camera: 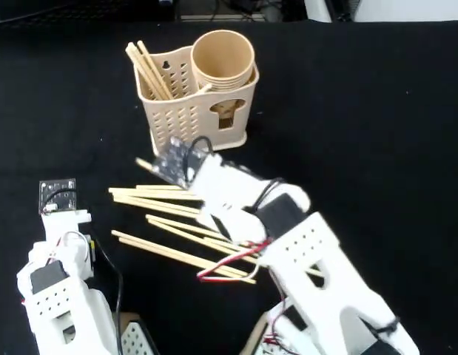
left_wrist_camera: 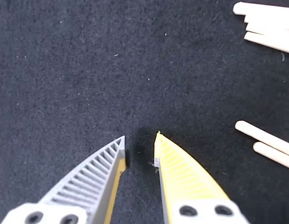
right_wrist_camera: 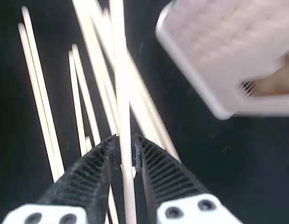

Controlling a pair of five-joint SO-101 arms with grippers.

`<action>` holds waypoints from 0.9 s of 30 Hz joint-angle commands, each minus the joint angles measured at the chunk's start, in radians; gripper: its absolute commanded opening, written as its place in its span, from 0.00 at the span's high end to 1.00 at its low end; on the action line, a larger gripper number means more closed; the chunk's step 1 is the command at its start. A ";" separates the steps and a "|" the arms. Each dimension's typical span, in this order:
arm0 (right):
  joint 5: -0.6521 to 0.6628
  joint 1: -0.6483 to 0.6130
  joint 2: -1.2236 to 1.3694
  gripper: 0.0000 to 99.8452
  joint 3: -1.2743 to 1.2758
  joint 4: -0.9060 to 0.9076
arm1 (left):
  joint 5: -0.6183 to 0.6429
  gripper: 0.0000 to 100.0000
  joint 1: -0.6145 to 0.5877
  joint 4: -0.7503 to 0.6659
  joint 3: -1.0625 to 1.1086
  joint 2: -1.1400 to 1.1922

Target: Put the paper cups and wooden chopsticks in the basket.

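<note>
Basket (camera: 192, 111) upright on the desk (camera: 362, 111), holding stacked paper cups (camera: 223, 59) and several chopsticks (camera: 149, 70); loose chopsticks (camera: 151, 194) lie scattered near it; right gripper (right_wrist_camera: 125, 138) clamped on one chopstick (right_wrist_camera: 120, 70); left gripper (left_wrist_camera: 140, 136) narrowly parted, empty, over bare desk.

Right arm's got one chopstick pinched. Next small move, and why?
Probably a short swing of the right gripper toward the basket. Its jaws stand closed on one chopstick that is already raised above the loose chopsticks, with the basket close ahead. It is already free of the pile, so it can be carried over to the basket.
</note>
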 commanded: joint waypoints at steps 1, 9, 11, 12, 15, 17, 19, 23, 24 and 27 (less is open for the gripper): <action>-0.074 -0.025 -0.012 0.99 -0.206 0.008 | -0.003 0.88 0.008 -0.015 -0.005 -0.020; -0.216 -0.028 -0.002 0.99 -0.348 -0.245 | -0.003 0.88 0.008 -0.017 -0.005 -0.020; -0.250 -0.028 -0.001 0.99 -0.341 -0.385 | -0.003 0.88 0.008 -0.017 -0.005 -0.020; -0.272 -0.026 -0.001 0.99 -0.334 -0.454 | -0.003 0.88 0.008 -0.017 -0.005 -0.020; -0.350 -0.023 -0.001 0.99 -0.292 -0.671 | -0.003 0.88 0.008 -0.017 -0.005 -0.020; -0.390 -0.023 0.018 0.99 -0.260 -0.816 | -0.003 0.88 0.008 -0.017 -0.005 -0.020; -0.397 -0.023 0.056 0.99 -0.245 -0.936 | -0.003 0.88 0.008 -0.017 -0.005 -0.020; -0.397 -0.009 0.183 0.99 -0.254 -1.074 | -0.003 0.88 0.008 -0.015 -0.005 -0.020; -0.399 -0.003 0.214 0.99 -0.266 -1.091 | -0.003 0.88 0.008 -0.015 -0.005 -0.020; -0.397 0.017 0.306 0.99 -0.323 -1.138 | -0.003 0.88 0.008 -0.015 -0.005 -0.020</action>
